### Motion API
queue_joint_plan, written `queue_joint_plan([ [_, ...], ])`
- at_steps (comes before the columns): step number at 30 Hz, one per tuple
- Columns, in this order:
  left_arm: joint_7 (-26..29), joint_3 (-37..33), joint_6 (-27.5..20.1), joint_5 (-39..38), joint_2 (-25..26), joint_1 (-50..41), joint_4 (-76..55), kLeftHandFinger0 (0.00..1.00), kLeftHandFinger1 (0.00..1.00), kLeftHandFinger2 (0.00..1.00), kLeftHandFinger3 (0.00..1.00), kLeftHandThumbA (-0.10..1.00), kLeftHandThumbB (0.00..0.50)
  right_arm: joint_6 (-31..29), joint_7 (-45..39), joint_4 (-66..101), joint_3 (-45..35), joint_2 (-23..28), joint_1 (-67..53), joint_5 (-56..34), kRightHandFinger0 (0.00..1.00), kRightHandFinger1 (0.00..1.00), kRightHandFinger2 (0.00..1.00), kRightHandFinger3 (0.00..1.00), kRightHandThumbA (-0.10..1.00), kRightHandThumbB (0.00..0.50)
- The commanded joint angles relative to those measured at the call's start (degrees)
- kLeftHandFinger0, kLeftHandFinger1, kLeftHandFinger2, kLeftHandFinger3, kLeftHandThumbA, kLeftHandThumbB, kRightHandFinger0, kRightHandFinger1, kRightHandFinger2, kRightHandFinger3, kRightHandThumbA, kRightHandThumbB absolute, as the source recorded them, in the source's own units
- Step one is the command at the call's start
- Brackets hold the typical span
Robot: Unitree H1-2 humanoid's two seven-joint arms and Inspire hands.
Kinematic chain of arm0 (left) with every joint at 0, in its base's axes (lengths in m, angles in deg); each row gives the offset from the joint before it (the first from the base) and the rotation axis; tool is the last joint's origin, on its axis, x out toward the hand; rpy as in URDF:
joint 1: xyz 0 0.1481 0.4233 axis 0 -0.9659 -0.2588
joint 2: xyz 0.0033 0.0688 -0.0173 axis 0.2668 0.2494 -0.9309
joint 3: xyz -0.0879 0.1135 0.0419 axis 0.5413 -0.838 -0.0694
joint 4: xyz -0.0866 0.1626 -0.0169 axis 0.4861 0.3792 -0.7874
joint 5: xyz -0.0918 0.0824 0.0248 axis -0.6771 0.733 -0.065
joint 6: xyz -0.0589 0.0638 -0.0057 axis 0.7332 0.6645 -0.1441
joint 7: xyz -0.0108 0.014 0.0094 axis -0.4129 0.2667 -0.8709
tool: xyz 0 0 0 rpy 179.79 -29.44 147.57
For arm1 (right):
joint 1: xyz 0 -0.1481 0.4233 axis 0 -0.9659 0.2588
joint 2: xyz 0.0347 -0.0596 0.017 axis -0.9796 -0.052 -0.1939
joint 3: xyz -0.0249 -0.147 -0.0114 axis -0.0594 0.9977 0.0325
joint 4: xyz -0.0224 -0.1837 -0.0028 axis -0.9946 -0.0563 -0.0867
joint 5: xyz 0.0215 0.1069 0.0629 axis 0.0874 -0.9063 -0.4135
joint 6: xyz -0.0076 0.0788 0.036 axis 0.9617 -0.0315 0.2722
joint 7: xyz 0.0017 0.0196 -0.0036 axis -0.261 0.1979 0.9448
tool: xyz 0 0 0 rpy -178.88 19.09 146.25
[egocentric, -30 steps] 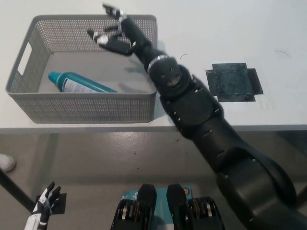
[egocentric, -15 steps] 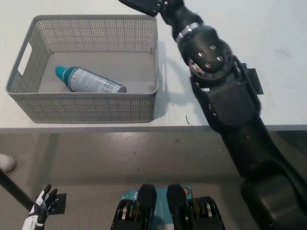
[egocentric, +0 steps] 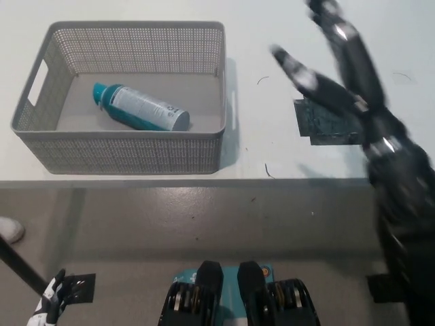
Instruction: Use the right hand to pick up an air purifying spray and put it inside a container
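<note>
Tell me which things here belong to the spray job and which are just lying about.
Part of the job:
teal and white air purifying spray can
grey perforated plastic basket
black right hand

Lying about:
black tape patch
white left hand, resting low

White table (egocentric: 136, 13) fills upper part of view, front edge running across about mid-height. Grey perforated basket (egocentric: 122, 151) sits on it at left, near front edge, handle slot in its left wall. Dark square patch (egocentric: 319, 122), flat on tabletop, well right of basket and partly hidden. A few small dark marks (egocentric: 269, 171) on surface between basket and patch
</note>
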Motion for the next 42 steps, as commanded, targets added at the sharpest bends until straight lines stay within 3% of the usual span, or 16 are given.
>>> queue_joint_plan([
  [1,-0.76,1.76,-2.02,-3.31,1.93,-2.93,-0.78,1.00,1.00,1.00,1.00,1.00,0.224,-7.44,-1.93,15.82,-6.23,7.86,-17.59,-1.80,1.00,1.00,1.00,1.00,0.73,0.402],
  [3,-0.71,1.79,-1.86,-3.23,1.92,-2.49,-0.74,1.00,1.00,1.00,1.00,1.00,0.209,-7.85,-1.74,14.72,-6.66,8.42,-21.59,-2.36,1.00,1.00,1.00,1.00,0.69,0.428],
  [6,-0.42,1.55,-1.68,-2.44,1.61,-2.26,-1.00,1.00,1.00,1.00,1.00,1.00,0.209,-12.06,-1.98,11.10,-6.82,9.94,-28.91,-2.09,1.00,1.00,1.00,1.00,0.74,0.404],
  [9,0.26,1.23,-1.84,-1.97,0.71,-0.56,-0.31,1.00,1.00,1.00,1.00,1.00,0.220,-14.87,-1.81,7.00,-6.42,11.19,-33.03,-0.75,1.00,1.00,1.00,1.00,0.80,0.429],
  [14,0.52,1.26,-1.74,-1.84,0.45,0.63,-0.30,1.00,1.00,1.00,1.00,1.00,0.207,-18.10,-1.40,-1.56,-5.55,9.01,-36.94,-3.12,1.00,1.00,1.00,1.00,0.78,0.440],
  [20,0.42,1.63,-1.94,-1.56,0.95,-0.33,-0.71,1.00,1.00,1.00,1.00,1.00,0.200,-20.83,-1.67,-13.77,-5.02,6.22,-38.47,-4.73,1.00,1.00,1.00,1.00,0.78,0.379],
  [22,0.27,1.68,-1.88,-1.87,0.94,-0.44,-0.76,1.00,1.00,1.00,1.00,1.00,0.201,-20.65,-1.97,-16.21,-5.07,6.11,-37.92,-4.85,1.00,1.00,1.00,1.00,0.82,0.365],
  [25,0.09,1.88,-1.92,-2.18,1.19,-0.10,-0.57,1.00,1.00,1.00,1.00,1.00,0.204,-19.54,-2.99,-17.74,-5.13,5.40,-36.90,-6.49,1.00,1.00,1.00,1.00,0.84,0.379],
  [26,0.28,2.30,-1.97,-2.88,1.12,0.67,0.18,1.00,1.00,1.00,1.00,1.00,0.186,-19.15,-3.18,-18.12,-4.64,5.27,-36.01,-5.92,1.00,1.00,1.00,1.00,0.84,0.373],
  [31,0.43,2.87,-1.81,-2.17,0.92,-0.37,0.19,1.00,1.00,1.00,1.00,1.00,0.201,-20.46,-3.92,-18.32,-3.04,5.29,-37.12,-4.31,1.00,1.00,1.00,1.00,0.87,0.389],
  [35,0.17,3.06,-3.10,-2.26,0.77,-0.67,0.99,1.00,1.00,1.00,1.00,1.00,0.198,-20.25,-3.96,-18.68,-2.82,5.09,-37.40,-4.83,1.00,1.00,1.00,1.00,0.84,0.400],
  [36,0.06,3.14,-2.81,-2.68,0.76,-0.34,1.11,1.00,1.00,1.00,1.00,1.00,0.214,-20.58,-3.96,-19.37,-2.80,5.10,-36.96,-4.77,1.00,1.00,1.00,1.00,0.86,0.405],
  [38,0.17,3.20,-2.68,-1.94,1.03,0.28,1.28,1.00,1.00,1.00,1.00,1.00,0.193,-22.18,-3.70,-19.75,-2.55,5.47,-36.48,-3.59,1.00,1.00,1.00,1.00,0.92,0.375],
  [42,0.14,3.28,-2.11,-1.71,1.14,-0.02,1.01,1.00,1.00,1.00,1.00,1.00,0.196,-22.05,-3.62,-19.35,-2.36,5.66,-36.93,-2.94,1.00,1.00,1.00,1.00,0.99,0.398],
])
